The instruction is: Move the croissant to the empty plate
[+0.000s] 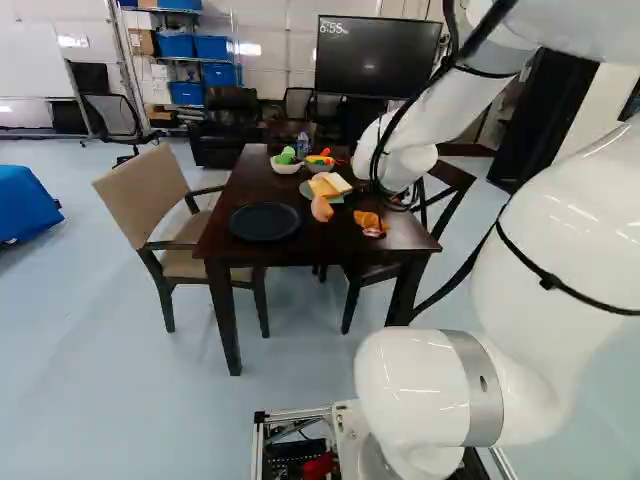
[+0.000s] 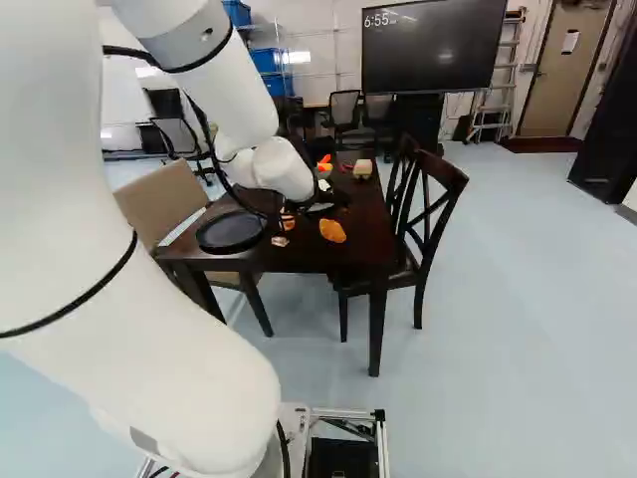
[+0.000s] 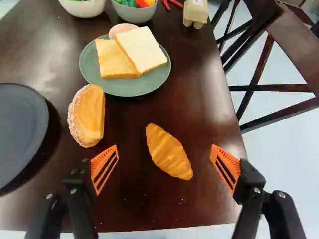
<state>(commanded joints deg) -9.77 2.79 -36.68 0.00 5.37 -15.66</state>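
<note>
At the left of the left base view is a blue cover [image 1: 25,203], then a tan chair [image 1: 140,195] beside the table [image 1: 335,250]. On the table, nearest that chair, sits the black plate [image 1: 265,222]. Farther back stand two pale bowls: one [image 3: 83,7] with green food in it, the other [image 3: 133,14] with green, red and yellow pieces. The roll [image 3: 87,115] lies on the table between the black plate and the croissant [image 3: 168,152], just beside the green plate [image 3: 119,88]. That plate carries two bread slices [image 3: 134,52], one partly over the other, and a round pinkish piece [image 3: 121,29].

The croissant rests directly on the table, well apart from the black plate, on the roll's dark chair side. The gripper [image 1: 402,198] is released: in the wrist view its fingers stand wide apart, the croissant showing between them and touching neither orange pad [image 3: 104,169].

Past the croissant, toward the table's far end, are red pieces [image 3: 174,4] and a tan carton [image 3: 195,11], beside the second bowl. Farthest right is the dark chair [image 2: 428,224].
</note>
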